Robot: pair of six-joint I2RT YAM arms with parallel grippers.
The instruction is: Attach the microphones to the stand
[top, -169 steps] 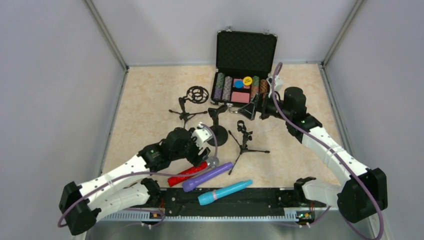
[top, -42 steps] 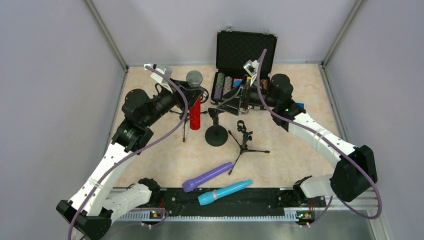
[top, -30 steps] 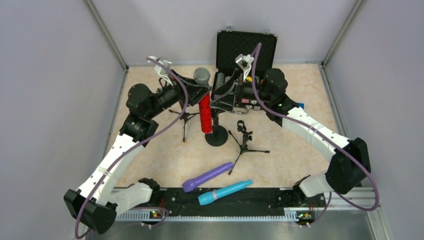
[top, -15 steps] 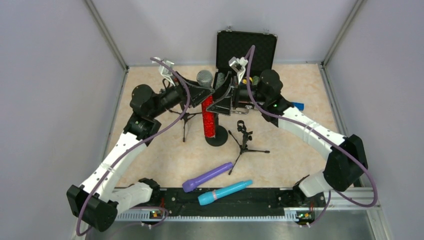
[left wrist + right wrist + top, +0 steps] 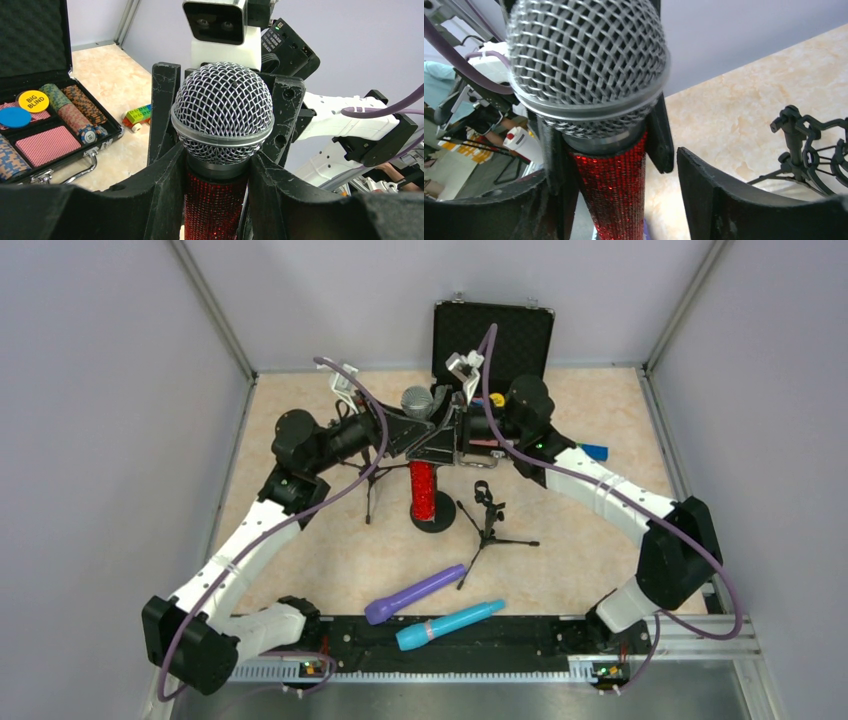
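Surface (image 5: pixel 300 540): pale marbled, carrying everything below.
Landmark: the round-base stand (image 5: pixel 437 524), black, near the middle of the surface.
Case (image 5: pixel 492 335): black, lid open, behind the round-base stand; poker chips and cards inside.
Left hand (image 5: pixel 216 165): above the round-base stand, reaching in from its left and clamped on the red microphone's body just under the mesh head.
Right hand (image 5: pixel 621 165): reaches in from the stand's right at the same height. Its jaws straddle the red microphone, one finger against it and the other with a gap.
Tripod stands: one (image 5: pixel 487 515) just right of the round-base stand, another (image 5: pixel 370 480) to its left.
Red microphone (image 5: pixel 423 490): upright over the round-base stand, silver head up. Whether the clip grips it cannot be told.
Purple microphone (image 5: pixel 415 593): lying in front of the round-base stand.
Turquoise microphone (image 5: pixel 450 625): lying nearer still, beside the purple one.
Toy bricks (image 5: pixel 137 116): well to the right of the round-base stand.
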